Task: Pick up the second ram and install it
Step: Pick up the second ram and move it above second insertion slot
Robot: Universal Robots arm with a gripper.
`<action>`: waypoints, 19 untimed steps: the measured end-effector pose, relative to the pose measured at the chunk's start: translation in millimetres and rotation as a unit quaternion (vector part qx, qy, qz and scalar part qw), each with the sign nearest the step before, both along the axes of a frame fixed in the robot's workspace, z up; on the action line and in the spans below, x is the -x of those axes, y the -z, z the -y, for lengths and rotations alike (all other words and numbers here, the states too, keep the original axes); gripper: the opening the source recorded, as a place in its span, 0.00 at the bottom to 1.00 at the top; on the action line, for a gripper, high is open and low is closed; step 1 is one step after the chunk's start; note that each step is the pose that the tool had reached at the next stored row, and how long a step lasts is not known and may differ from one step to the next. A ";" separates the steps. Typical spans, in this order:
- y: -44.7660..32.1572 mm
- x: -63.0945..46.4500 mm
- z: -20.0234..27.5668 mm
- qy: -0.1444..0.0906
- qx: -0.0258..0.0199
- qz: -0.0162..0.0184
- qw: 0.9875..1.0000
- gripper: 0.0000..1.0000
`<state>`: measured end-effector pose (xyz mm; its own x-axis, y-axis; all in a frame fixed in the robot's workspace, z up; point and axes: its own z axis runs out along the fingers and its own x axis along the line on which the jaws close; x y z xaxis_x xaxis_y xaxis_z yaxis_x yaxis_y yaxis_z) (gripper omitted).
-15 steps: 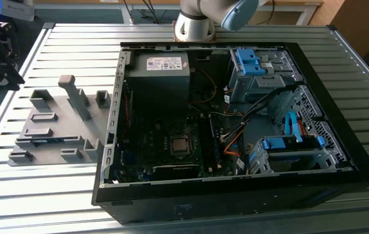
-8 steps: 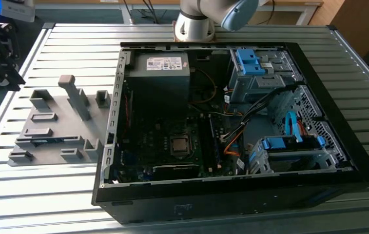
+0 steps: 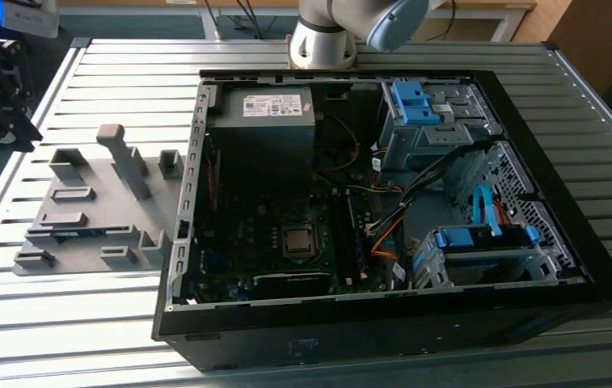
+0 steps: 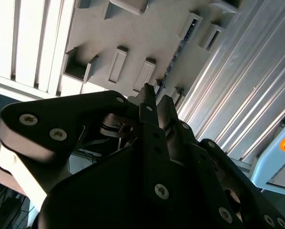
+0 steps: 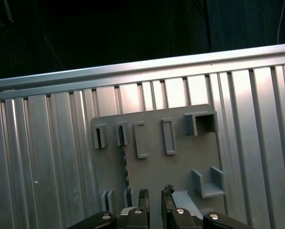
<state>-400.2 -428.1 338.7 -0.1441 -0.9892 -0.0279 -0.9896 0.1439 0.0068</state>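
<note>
The second ram point(image 5: 125, 164) sits on edge in its slot on the grey holder tray point(image 5: 180, 167), a thin dark stick between two pairs of small blocks. In the second wrist view it point(image 4: 173, 62) runs along the same groove, untouched. So the pick is not done yet, and neither is the install, by my reading.

The gripper point(image 5: 155, 194) hovers over the tray with its jaws a narrow gap apart and nothing between them; bare grey plate shows through that gap. The stick lies just beside the fingertips point(image 5: 143, 193), not between them. From the second wrist view the gripper point(image 4: 157, 98) looks the same, tips close together and empty.

Now the containers. In both wrist views the tray's other slots and pockets look empty, including the open box-shaped holder point(image 5: 202, 123). In the exterior view the tray point(image 3: 90, 214) lies on the slatted metal surface point(image 3: 69, 323) just beside the open computer case point(image 3: 392, 323). Its motherboard point(image 3: 284, 234) lies exposed; whether a module already stands in the memory sockets is too dark to tell.
</note>
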 end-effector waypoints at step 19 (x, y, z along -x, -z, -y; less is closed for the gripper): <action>5.6 0.0 0.0 0.000 0.000 0.000 1.000 0.25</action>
